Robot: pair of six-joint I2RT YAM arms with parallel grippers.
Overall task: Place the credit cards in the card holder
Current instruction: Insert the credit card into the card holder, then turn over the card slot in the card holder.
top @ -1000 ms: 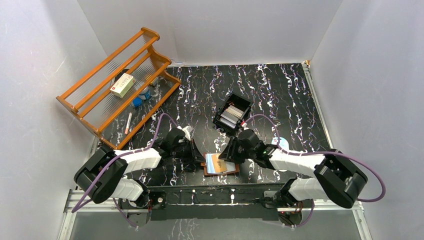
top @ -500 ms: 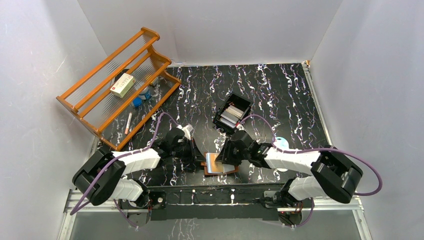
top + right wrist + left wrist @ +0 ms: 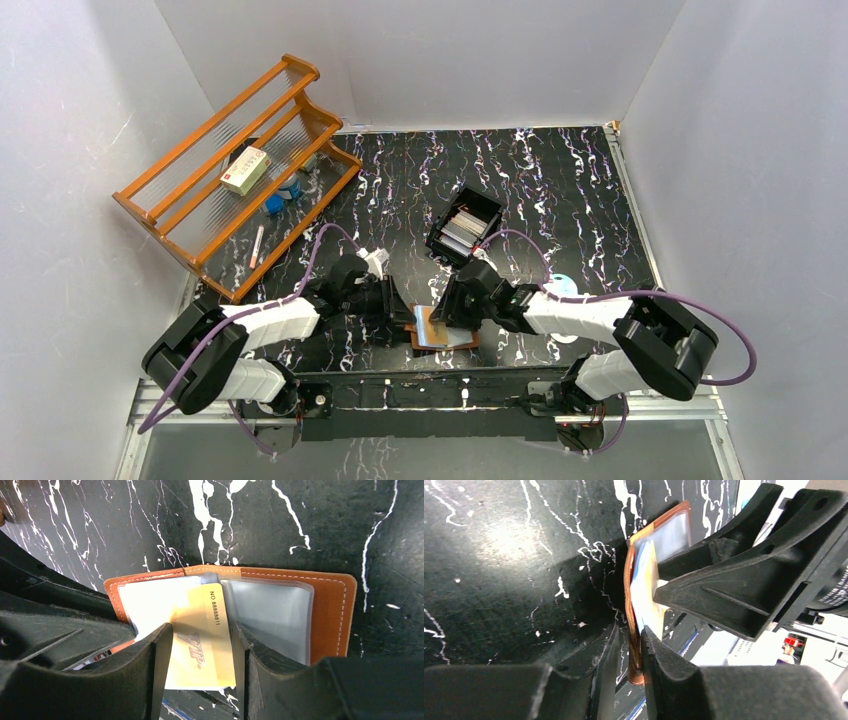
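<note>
- Right wrist view: the gold card (image 3: 210, 645) sits between the right gripper's (image 3: 202, 635) fingers, its far end on the open wallet (image 3: 330, 610). I cannot tell if it is clamped.
- Left wrist view only: the left gripper's (image 3: 630, 632) fingers stand slightly apart, straddling the wallet's edge.
- Top view: the right gripper is closer to the left gripper than a second ago.

The overhead view is lit brightly and evenly from above; the white walls (image 3: 450, 60) are given a cool tint, and only soft shadows are cast on the black marbled tabletop (image 3: 560, 190) under the arms. In the left wrist view a hazy patch of glare is seen up and left of the fingers (image 3: 684, 680) of the left gripper (image 3: 630, 635), which are blurred; the background right of them is washed out. In the right wrist view the fingers (image 3: 125, 680) of the right gripper (image 3: 202, 630) are dark and soft, while the print on the credit card (image 3: 205, 645) between them is sharp. A pale sheen is shown on the clear sleeve (image 3: 270, 615) beyond the right finger.
</note>
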